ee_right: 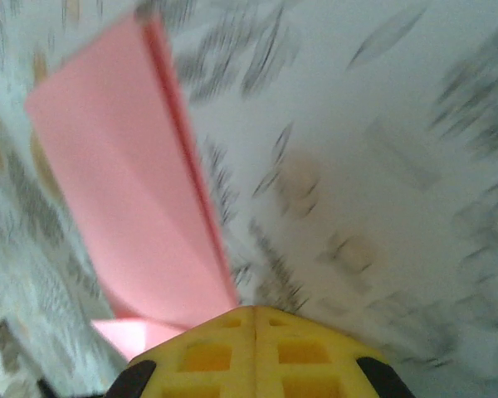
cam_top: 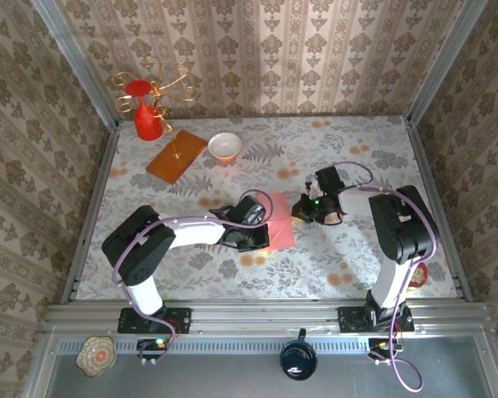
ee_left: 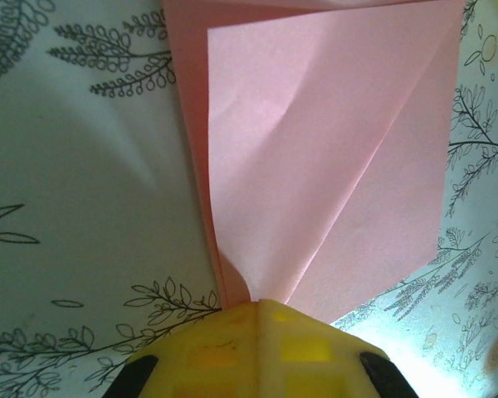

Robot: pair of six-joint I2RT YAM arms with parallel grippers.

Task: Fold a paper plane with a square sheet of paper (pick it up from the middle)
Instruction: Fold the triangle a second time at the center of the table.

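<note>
Two pincers, both mine, meet at the square sheet of paper (cam_top: 280,225) (ee_left: 332,149) (ee_right: 124,182) near the middle of the floral table (cam_top: 332,157). My left gripper (cam_top: 261,230) (ee_left: 260,311) is pressed together on a creased corner of the pink sheet, and folded flaps fan away from its tips in the left wrist view. My right gripper (cam_top: 299,209) (ee_right: 253,313), likewise closed, moves just beside the opposite edge, where a flap rises off the table in a blurred right wrist view. Well apart, toward the far left corner, stand a white bowl (cam_top: 225,147), a wooden board (cam_top: 177,156) and a red vase (cam_top: 147,116).
</note>
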